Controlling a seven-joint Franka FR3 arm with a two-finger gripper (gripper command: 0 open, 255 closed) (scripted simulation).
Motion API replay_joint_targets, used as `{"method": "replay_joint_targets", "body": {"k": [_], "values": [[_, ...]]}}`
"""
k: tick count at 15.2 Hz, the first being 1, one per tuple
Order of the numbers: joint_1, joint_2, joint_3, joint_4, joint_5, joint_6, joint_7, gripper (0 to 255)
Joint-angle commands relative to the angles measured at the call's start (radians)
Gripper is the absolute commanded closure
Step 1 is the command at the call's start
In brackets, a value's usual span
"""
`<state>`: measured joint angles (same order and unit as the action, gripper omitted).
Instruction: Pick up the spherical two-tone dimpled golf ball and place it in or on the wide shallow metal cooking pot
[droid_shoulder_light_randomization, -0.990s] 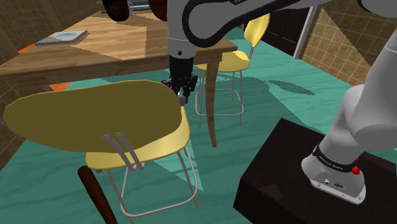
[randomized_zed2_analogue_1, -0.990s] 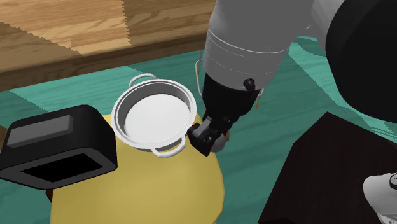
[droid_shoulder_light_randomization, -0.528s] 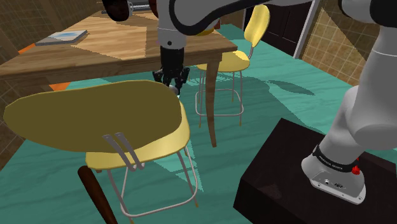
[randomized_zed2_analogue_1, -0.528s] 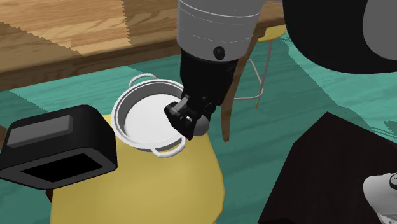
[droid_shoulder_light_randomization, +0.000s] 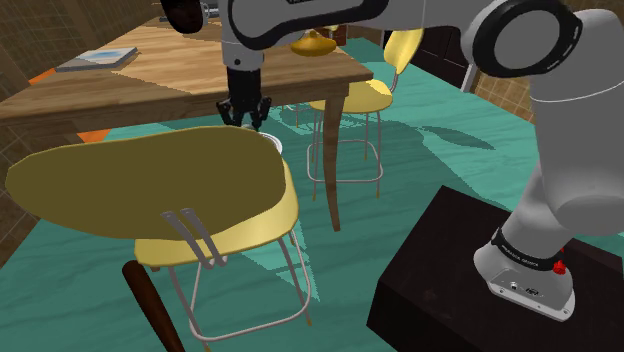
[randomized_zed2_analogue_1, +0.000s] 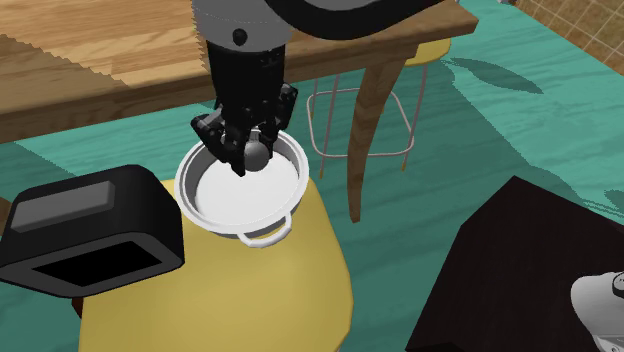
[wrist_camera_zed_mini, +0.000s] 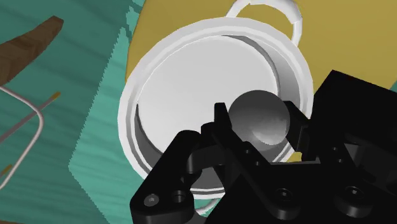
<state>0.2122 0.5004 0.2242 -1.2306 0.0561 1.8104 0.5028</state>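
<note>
**Layout taken from the pot**

The pot is set on the chair seat. In the second exterior view, a boxy device is placed on the same seat, just beside the pot on its left. Over the pot's inside, the golf ball is clasped in the gripper. The table is found behind the pot, the stool behind and to its right, and the stand well apart at its front right.

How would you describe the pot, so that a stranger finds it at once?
Look at the yellow chair seat beside the wooden table. On it stands a shallow, round, pale grey pot with two loop handles, below the gripper holding a grey ball. Its neighbour, a black box, is dark and angular.
</note>
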Motion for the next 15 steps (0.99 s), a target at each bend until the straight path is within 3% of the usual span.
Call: {"method": "replay_joint_targets", "body": {"k": [1,2,15], "values": [[0.011,0.121,-0.008,0.196,-0.019,-0.077,-0.003,255],[0.026,0.241,-0.016,0.397,-0.034,-0.159,-0.007,255],[0.013,0.193,-0.028,0.154,-0.016,0.035,-0.03,255]]}}
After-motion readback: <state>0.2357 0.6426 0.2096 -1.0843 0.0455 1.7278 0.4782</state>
